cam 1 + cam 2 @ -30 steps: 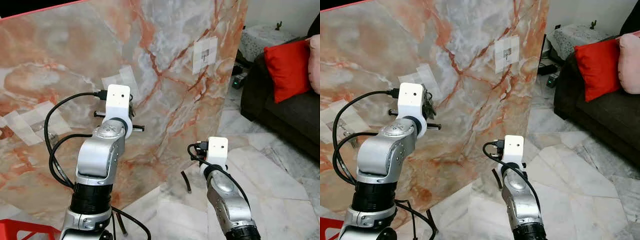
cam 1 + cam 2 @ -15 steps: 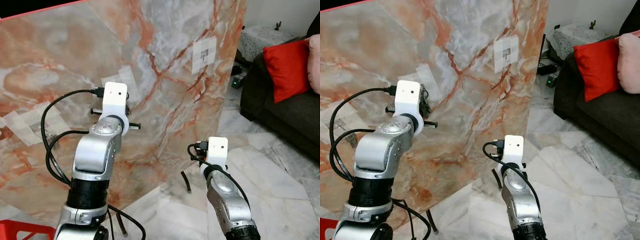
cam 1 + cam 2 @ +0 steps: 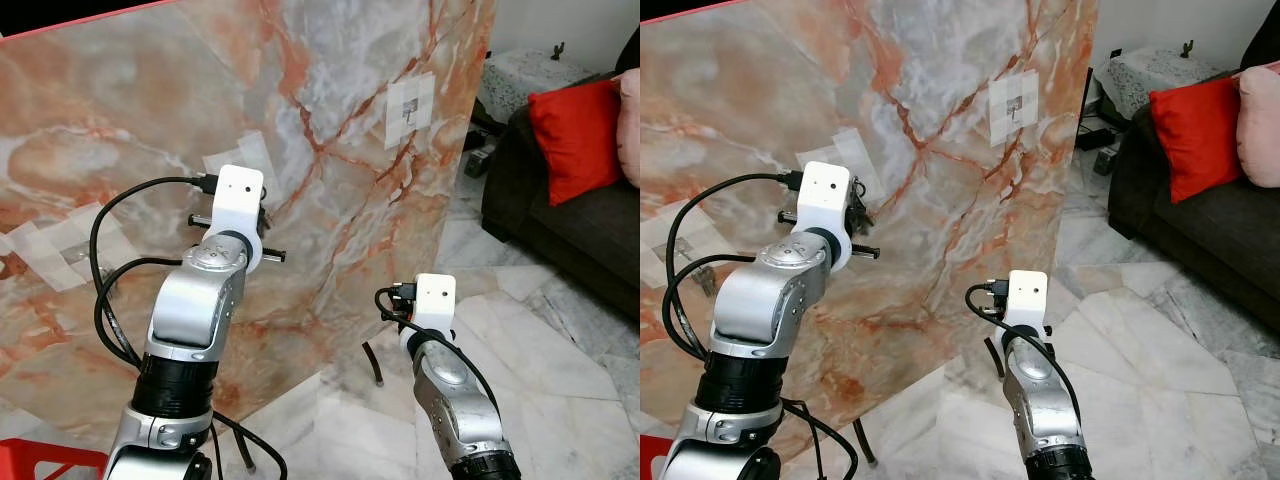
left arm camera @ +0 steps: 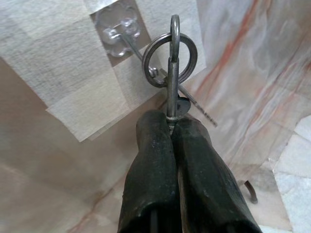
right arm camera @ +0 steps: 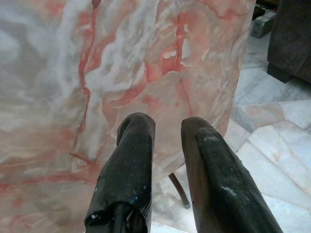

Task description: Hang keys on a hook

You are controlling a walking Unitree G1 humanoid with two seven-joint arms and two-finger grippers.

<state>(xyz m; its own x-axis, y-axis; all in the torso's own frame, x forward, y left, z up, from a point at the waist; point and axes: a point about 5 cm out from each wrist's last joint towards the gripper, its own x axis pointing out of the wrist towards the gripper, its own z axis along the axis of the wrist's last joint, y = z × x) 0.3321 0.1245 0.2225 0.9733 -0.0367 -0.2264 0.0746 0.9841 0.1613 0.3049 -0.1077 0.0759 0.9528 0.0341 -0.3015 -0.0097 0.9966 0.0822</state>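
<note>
Left gripper (image 4: 171,127) pinched shut on keys (image 4: 171,73), ring up at the clear hook (image 4: 127,38) upper left of wrist frame, on the marble panel (image 3: 330,120). Looks threaded on the prong, can't confirm w/ this angle. Risk: release early and keys drop; right gripper (image 5: 167,141) idle, fingers narrowly apart.

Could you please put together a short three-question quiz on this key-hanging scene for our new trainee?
1. True or false: the left gripper is shut on the key.
2. Which surface carries the clear hook? A) marble-patterned board B) dark sofa C) floor
3. Fill in: the right gripper has its fingers ____ and holds nothing.

Key: 1 true; 2 A; 3 open
</note>
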